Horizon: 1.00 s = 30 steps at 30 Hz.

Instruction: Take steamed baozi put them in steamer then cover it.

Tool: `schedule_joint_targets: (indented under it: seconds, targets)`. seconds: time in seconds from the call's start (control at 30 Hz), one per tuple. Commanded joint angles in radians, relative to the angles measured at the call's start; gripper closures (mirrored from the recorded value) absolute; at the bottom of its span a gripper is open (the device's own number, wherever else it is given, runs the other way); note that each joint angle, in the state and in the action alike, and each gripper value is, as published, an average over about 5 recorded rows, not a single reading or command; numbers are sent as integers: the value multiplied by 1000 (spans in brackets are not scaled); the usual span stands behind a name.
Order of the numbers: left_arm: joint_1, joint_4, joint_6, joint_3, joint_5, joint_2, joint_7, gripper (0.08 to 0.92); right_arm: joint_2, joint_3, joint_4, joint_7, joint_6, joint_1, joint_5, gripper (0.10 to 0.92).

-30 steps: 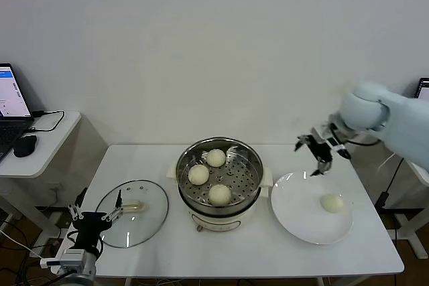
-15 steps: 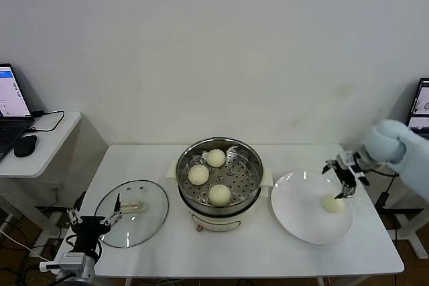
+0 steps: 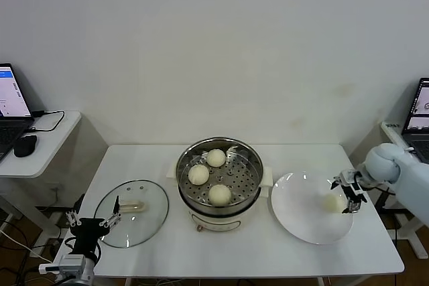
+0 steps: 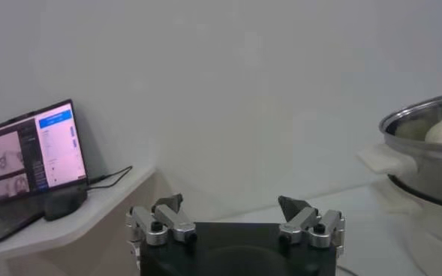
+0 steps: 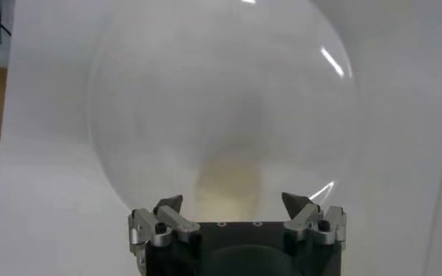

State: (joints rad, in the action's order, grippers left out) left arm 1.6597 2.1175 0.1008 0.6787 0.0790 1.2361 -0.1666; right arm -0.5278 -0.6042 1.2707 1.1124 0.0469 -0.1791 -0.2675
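Since a second ago the right pincer (image 3: 348, 194) has swung down from above the plate's far edge to sit low at the last baozi (image 3: 332, 202) on the white plate (image 3: 295, 216), on the bench (image 3: 281, 249) to the right of the steamer (image 3: 220, 177); nothing else has shifted. Its jaws stand wide, and the right wrist view shows the pale bun (image 5: 228, 184) lying just ahead, centred between the two tips but not yet gripped. To do this pick well, I judge the pincer should ease forward until the bun's widest part sits between the tips, then close gently, since a soft bun will dent or squirt out if pinched hard or off-centre; lifting straight up before travelling would keep it from dragging on the plate. Three baozi (image 3: 208, 175) already rest on the perforated tray inside the steamer, leaving bare space on the right side for this one. The left pincer (image 3: 89, 222) waits with its jaws wide, near the bench's left front corner beside the glass lid (image 3: 144, 222), which lies flat on the bench left of the steamer, not yet used
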Motion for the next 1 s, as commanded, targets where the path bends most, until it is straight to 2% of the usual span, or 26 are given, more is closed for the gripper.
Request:
schedule_joint_targets:
  seconds: [0.03, 0.6, 1.0]
  targets:
    - [1, -2, 0, -2, 0, 1, 1, 177, -52, 77, -65, -28, -4, -84, -86, 239]
    - [-8, -10, 1, -6, -2, 3, -1, 177, -84, 99, -86, -39, 4, -90, -108, 348]
    - [-9, -6, 0, -9, -5, 4, -3, 177, -29, 49, -6, -25, 22, -12, -43, 436]
